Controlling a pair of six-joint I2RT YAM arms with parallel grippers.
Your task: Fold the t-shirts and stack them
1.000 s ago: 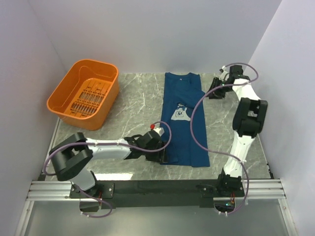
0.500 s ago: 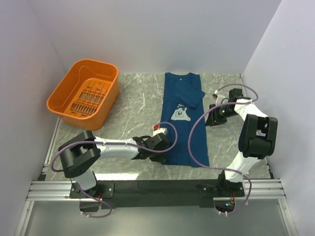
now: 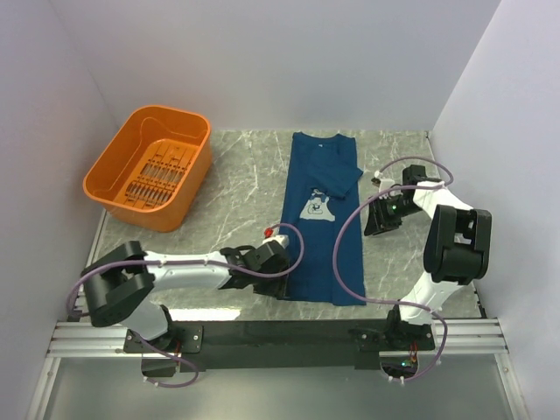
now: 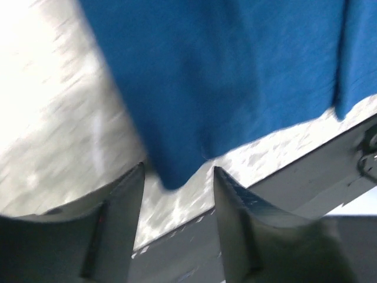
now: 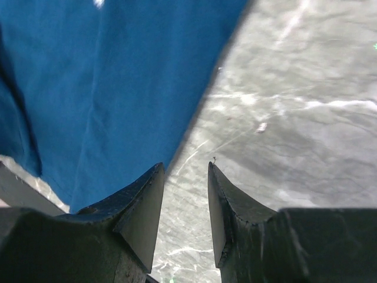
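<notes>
The navy-blue t-shirt (image 3: 321, 254) lies on the marble table as a long narrow strip, with its pale mouse print (image 3: 319, 206) facing up and one sleeve folded across near the collar. My left gripper (image 3: 282, 284) sits low at the shirt's near-left corner. In the left wrist view it (image 4: 178, 172) is open, and the blue corner (image 4: 174, 174) pokes between the fingertips without being clamped. My right gripper (image 3: 375, 226) is beside the shirt's right edge at mid-length. It (image 5: 185, 168) is open over bare marble, with the shirt's edge (image 5: 106, 88) just off its left finger.
An orange plastic basket (image 3: 175, 208) stands at the back left. The black front rail (image 3: 280, 337) runs just below the shirt's hem and appears in the left wrist view (image 4: 306, 171). White walls close in on the left, back and right.
The right arm has swung from the back right corner down to the shirt's right edge. The left gripper stayed at the near-left corner, and the hem there has shifted slightly left.
</notes>
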